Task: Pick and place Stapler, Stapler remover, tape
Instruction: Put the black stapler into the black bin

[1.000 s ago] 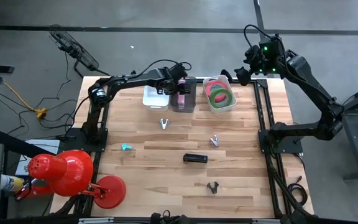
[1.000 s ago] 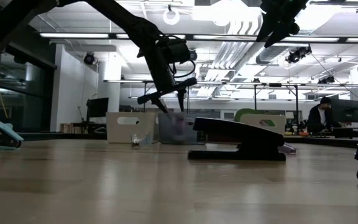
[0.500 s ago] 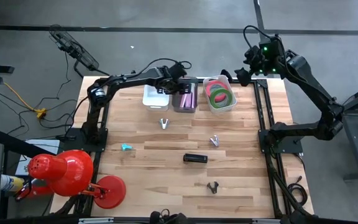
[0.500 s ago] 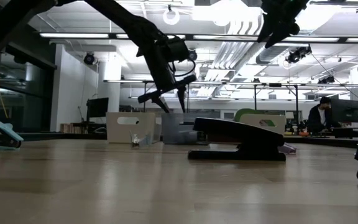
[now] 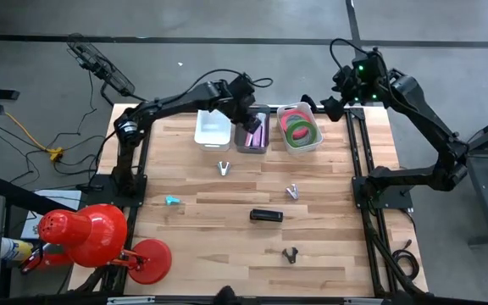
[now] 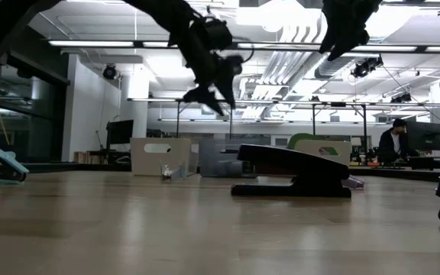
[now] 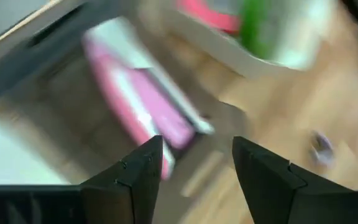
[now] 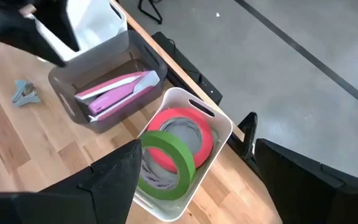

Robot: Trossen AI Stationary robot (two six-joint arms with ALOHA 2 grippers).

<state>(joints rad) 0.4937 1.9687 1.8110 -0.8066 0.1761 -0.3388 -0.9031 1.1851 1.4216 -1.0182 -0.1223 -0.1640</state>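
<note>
The left arm reaches across the far edge of the table [image 5: 227, 254], its left tool [image 5: 246, 108] raised in the air above the grey bin [image 5: 252, 138], fingers parted and holding nothing. Below it a pink stapler [image 8: 120, 91] lies in that bin, with the white bin [image 5: 213, 131] on one side and the tape [image 8: 178, 152] rolls in a white basket [image 8: 219, 121] on the other. The right tool [image 5: 329, 106] hangs released beyond the table's far right corner, while a black stapler [image 5: 266, 215] lies mid-table, well apart from both tools.
</note>
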